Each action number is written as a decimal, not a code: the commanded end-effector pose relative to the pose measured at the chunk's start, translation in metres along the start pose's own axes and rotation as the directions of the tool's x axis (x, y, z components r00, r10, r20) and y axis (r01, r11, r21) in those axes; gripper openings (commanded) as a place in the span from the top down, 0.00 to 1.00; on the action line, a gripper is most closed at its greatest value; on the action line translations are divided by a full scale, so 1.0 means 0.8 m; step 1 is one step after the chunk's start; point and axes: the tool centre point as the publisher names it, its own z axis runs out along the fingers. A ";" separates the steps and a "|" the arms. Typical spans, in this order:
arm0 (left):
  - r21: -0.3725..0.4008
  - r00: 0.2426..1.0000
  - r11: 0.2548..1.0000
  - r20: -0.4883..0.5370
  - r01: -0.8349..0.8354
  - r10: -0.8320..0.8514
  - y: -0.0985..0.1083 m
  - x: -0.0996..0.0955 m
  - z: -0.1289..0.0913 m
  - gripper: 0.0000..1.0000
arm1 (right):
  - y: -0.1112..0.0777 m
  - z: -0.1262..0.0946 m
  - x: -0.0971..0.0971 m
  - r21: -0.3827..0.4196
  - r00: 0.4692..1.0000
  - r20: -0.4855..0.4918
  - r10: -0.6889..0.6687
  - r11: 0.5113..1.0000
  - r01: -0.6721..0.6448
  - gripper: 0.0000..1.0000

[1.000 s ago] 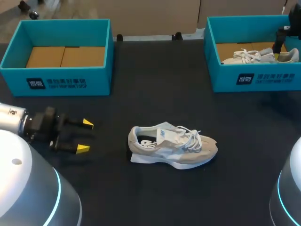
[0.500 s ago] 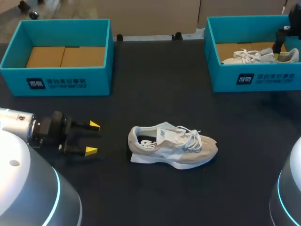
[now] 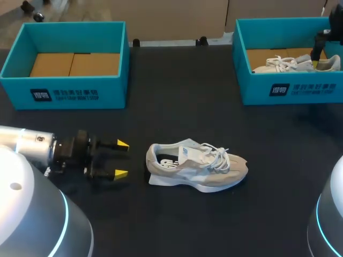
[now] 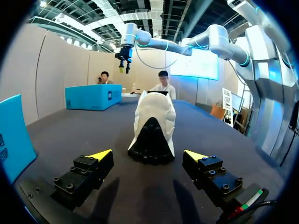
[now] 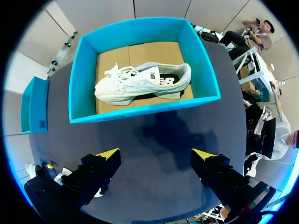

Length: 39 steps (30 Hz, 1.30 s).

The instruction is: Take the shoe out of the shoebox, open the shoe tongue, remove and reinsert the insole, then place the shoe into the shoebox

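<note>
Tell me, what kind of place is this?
Probably a robot practice lab: a silver robot arm with a yellow-tipped claw faces a beige lace-up sneaker on a black table, with two open teal cardboard shoeboxes behind.

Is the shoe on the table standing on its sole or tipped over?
Standing on its sole: the shoe sits on the table with laces up, heel toward the left pincer.

Left shoebox (image 3: pixel 16 88) and right shoebox (image 3: pixel 321 92) fronts carry black print (image 3: pixel 64 96), unreadable.
</note>
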 end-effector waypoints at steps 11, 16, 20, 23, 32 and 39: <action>-0.005 1.000 1.000 0.001 0.001 -0.001 0.014 0.009 0.026 0.00 | -0.001 0.000 0.000 -0.003 1.000 0.000 0.000 1.000 0.000 0.00; 0.001 1.000 1.000 0.005 -0.009 0.009 0.011 0.010 0.031 0.00 | -0.001 0.000 0.000 -0.003 1.000 0.000 0.000 1.000 0.000 0.00; 0.000 1.000 1.000 0.002 -0.013 0.013 0.010 0.009 0.037 0.00 | -0.001 0.000 0.000 -0.003 1.000 0.000 0.000 1.000 0.000 0.00; -0.002 1.000 1.000 0.000 -0.020 0.020 0.009 0.009 0.042 0.00 | -0.001 0.000 0.000 -0.003 1.000 0.000 0.000 1.000 0.000 0.00; 0.011 0.999 0.999 -0.022 -0.035 0.035 0.001 0.011 0.058 0.00 | -0.001 0.000 0.000 -0.003 1.000 0.000 0.000 1.000 0.000 0.00; 0.020 0.999 0.999 -0.027 -0.030 0.031 -0.003 0.007 0.070 0.00 | -0.001 0.000 0.000 -0.003 1.000 0.000 0.000 1.000 0.000 0.00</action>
